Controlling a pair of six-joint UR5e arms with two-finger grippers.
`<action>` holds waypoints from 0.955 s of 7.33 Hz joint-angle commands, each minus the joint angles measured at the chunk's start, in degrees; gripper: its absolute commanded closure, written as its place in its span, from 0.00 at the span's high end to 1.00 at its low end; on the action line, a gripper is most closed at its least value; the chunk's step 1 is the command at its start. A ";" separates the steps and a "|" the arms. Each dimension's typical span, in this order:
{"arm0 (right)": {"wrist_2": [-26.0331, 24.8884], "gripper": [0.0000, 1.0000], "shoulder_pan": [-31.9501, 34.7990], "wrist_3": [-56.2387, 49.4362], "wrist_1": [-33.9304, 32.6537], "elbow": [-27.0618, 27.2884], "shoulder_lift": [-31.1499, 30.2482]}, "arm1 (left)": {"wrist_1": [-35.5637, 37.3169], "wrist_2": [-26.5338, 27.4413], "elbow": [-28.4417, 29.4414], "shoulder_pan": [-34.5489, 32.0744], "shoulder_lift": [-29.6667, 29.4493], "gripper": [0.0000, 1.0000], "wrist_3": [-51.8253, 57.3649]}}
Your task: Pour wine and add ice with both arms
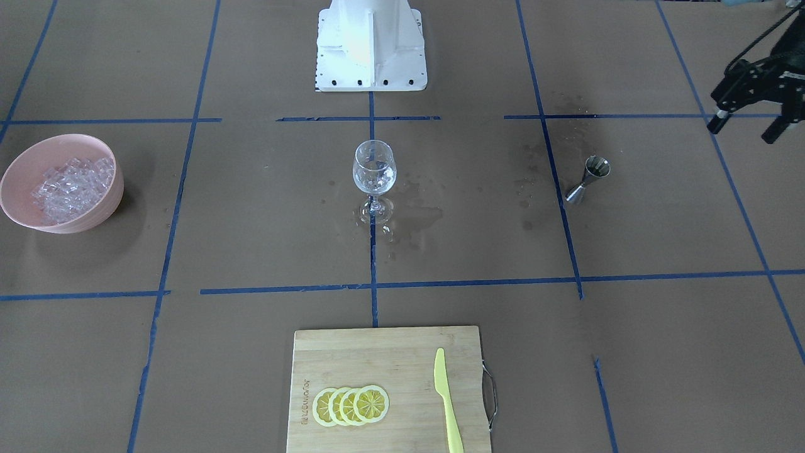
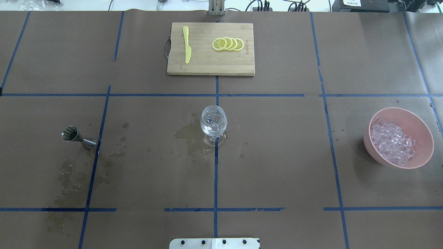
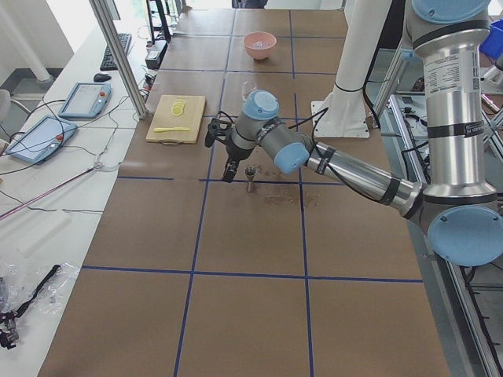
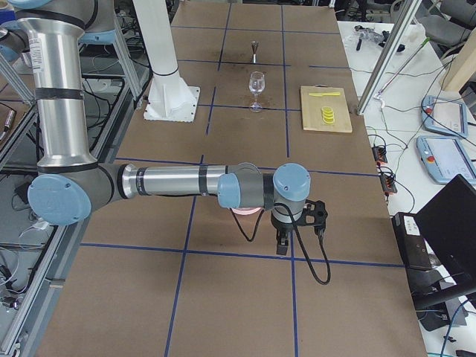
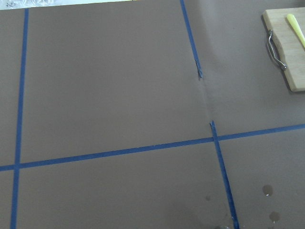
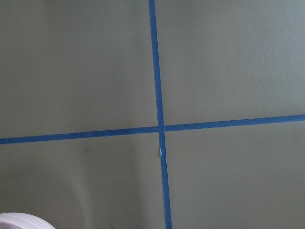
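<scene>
A clear wine glass [image 1: 374, 168] stands upright at the table's middle, also in the overhead view [image 2: 214, 123]. Something clear sits low in its bowl; I cannot tell wine from ice there. Ice cubes [image 2: 391, 141] fill a pink bowl [image 2: 420, 133], far left in the front view [image 1: 94, 154]. A steel jigger [image 1: 588, 179] stands upright near my left gripper [image 1: 747, 128], which hangs open and empty above the table beyond it. My right gripper [image 4: 282, 242] hovers beside the bowl, open.
A bamboo cutting board [image 2: 242, 65] at the table's far side carries lemon slices [image 2: 228, 44] and a yellow knife [image 2: 187, 48]. Wet stains [image 2: 188, 133] lie around the glass and near the jigger [image 2: 78, 136]. The white base block [image 1: 371, 44] stands behind the glass.
</scene>
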 commanded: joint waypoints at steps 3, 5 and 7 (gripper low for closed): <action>1.39 1.00 -0.01 0.26 -0.08 1.74 -0.36 | -9.26 27.57 -7.03 26.99 7.67 1.00 -24.96; 1.75 1.00 -0.01 0.35 0.01 2.18 -0.27 | -9.18 41.36 -6.95 38.50 7.94 1.00 -34.36; 1.75 1.00 -0.01 1.40 0.10 2.71 -0.27 | -8.83 52.20 -6.51 46.70 10.57 1.00 -39.66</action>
